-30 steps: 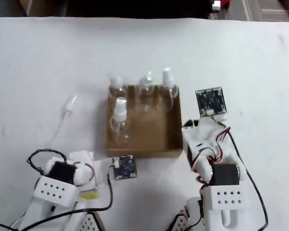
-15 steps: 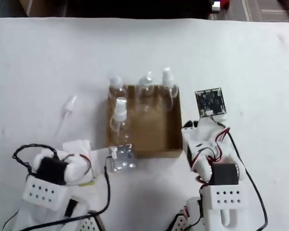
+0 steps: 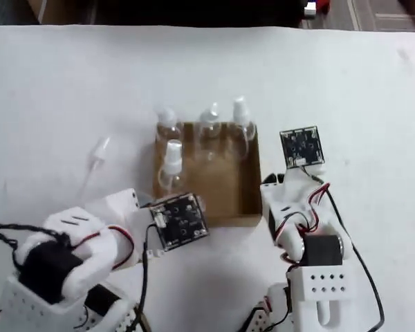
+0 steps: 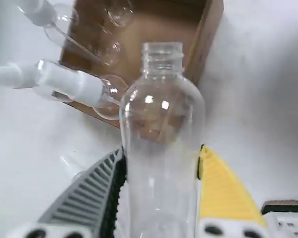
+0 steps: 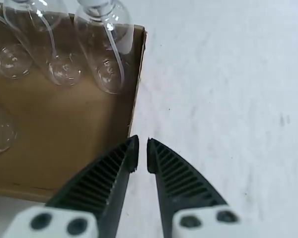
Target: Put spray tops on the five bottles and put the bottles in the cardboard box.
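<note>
**Cut off and covered**

The clear uncapped plastic bottle (image 4: 161, 144) loses its base at the picture's edge. A black square camera board (image 3: 181, 221) covers the brown cardboard box's (image 3: 235, 220) near corner. Two clear bottles (image 5: 103, 44) inside it run past the frame at their tops

Nothing readable in these views.
The brown cardboard box (image 3: 253, 190), the clear plastic bottle (image 4: 161, 144) and the small black square board (image 3: 303, 146) show no legible letters, numbers or signs.

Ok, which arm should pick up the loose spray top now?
Right, probably. The right gripper sits empty beside the cardboard box, while the left gripper is shut on the uncapped bottle. The spray top lies on the box's far side, though.
</note>
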Robot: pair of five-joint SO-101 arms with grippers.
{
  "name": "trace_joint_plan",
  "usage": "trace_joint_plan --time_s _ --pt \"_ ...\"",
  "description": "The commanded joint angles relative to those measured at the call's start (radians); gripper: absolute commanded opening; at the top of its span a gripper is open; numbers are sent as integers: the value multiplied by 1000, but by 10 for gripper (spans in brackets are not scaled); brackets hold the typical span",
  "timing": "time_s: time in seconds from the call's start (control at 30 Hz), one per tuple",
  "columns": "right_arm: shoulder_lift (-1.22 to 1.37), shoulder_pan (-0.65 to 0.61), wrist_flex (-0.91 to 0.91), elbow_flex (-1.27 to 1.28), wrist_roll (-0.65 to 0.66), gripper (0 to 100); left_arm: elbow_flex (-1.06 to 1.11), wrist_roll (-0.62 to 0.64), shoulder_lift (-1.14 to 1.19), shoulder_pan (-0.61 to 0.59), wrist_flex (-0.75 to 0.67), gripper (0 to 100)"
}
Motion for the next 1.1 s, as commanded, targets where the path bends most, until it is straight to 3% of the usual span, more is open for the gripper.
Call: trace_joint_plan --time_s 0.0,0.23,0.6,0.7,0.87,1.07 --pt "-12 1 -22 -6 -2 16 -98 43 -5 13 -2 128" --pt "-12 2 -16 -69 -6 16 -172 104 -7 15 -52 128" --pt "-1 -28 239 -652 5 18 -94 219 -8 15 -298 128" --pt "-1 -38 289 -801 5 18 -58 302 -28 15 -402 128" --pt "-1 -225 311 -948 5 18 100 397 -231 10 -629 128" --pt "2 -507 288 -1011 3 18 471 454 -588 4 -918 128"
